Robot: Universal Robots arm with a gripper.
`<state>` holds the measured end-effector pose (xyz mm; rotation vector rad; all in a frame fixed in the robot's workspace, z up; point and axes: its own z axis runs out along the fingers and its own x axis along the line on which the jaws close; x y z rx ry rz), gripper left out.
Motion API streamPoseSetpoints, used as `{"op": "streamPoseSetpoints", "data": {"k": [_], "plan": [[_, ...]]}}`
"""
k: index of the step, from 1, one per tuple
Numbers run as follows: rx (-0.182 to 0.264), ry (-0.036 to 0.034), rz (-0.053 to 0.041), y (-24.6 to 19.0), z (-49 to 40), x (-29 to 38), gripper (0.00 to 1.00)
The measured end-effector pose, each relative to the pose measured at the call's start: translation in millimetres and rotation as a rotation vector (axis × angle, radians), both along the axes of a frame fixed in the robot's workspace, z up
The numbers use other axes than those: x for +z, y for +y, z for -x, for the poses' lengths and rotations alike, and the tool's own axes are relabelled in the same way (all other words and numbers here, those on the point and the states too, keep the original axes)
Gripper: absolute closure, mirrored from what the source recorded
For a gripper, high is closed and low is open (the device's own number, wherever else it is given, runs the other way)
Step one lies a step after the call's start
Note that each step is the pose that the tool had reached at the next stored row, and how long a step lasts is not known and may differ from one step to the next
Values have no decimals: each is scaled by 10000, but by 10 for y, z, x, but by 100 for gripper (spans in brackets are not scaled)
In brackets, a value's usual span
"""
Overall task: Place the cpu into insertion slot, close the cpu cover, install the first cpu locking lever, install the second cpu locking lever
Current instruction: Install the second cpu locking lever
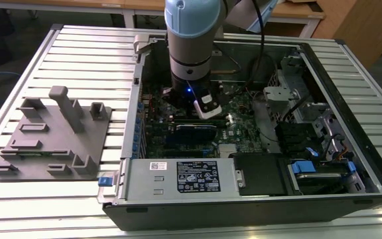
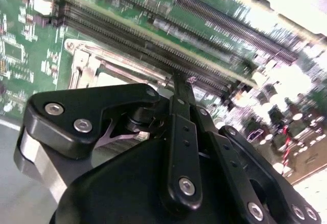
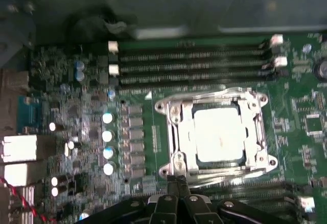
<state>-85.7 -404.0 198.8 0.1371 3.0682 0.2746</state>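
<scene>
Slatted metal counter (image 1: pixel 78 45) carries an open computer case. Inside, the flat silvery-grey cpu (image 3: pixel 218 134) sits in its socket under the thin metal cpu cover (image 3: pixel 176 116); stiff, light, probably fragile. The jaws look pinched together beside the frame.

Greens, silvers and blacks inside the case

The motherboard (image 3: pixel 82 132) is green with white capacitor tops; the cpu (image 3: pixel 218 134) is pale silvery-grey, framed by the shiny silver cpu cover (image 3: pixel 176 132); memory slots (image 3: pixel 191 65) are black; the gripper (image 3: pixel 178 182) is black.

Cpu (image 3: pixel 218 133) in insertion slot (image 3: pixel 180 169), under cpu cover (image 3: pixel 176 114).
</scene>
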Motion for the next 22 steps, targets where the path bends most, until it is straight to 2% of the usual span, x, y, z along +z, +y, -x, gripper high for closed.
{"op": "streamPoseSetpoints", "data": {"k": [1,2,3,8,14,20,22], "plan": [[0,1,-163,-3,0,0,90],[0,-1,-281,-6,0,0,90],[0,-1,-324,-9,0,0,90],[1,0,-403,-37,0,-15,90],[0,0,-717,-70,0,-36,90],[0,-5,-825,-94,4,-71,90],[0,-2,-829,-96,10,-76,90]]}}
